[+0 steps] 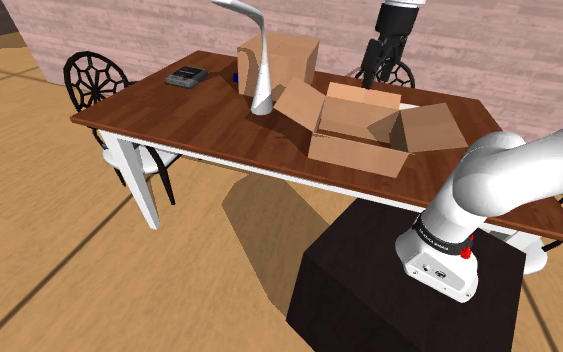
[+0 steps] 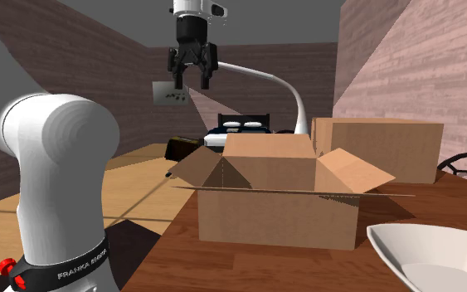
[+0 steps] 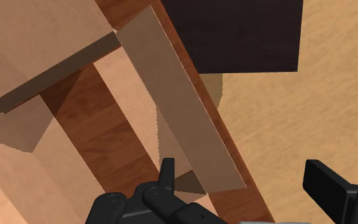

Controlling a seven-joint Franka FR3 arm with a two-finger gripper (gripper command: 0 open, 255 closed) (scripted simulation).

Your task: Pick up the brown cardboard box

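**Shoulder view.** I see the open cardboard box (image 1: pixel 354 135), plain matte brown with its flaps splayed outward. It sits on the grained, reddish wooden worktop (image 1: pixel 189 115), near the edge facing the dark, cube-shaped stand (image 1: pixel 369 290). A second, shut box (image 1: pixel 294 60) is partly hidden behind a white bent-neck lamp (image 1: pixel 261 70). The gripper (image 1: pixel 377 70) hangs above the open box's far side, and the arm above it is cut off by the top edge.

**Second exterior view.** The gripper (image 2: pixel 192 81) hangs well above the open box (image 2: pixel 281 199), touching nothing. A smooth white bowl (image 2: pixel 426 249) is cut off at the lower right corner.

**Wrist view.** The fingers (image 3: pixel 166 175) stand wide apart with nothing between them. Below them lie a flap of the box (image 3: pixel 177 108) and the stand (image 3: pixel 247 38).
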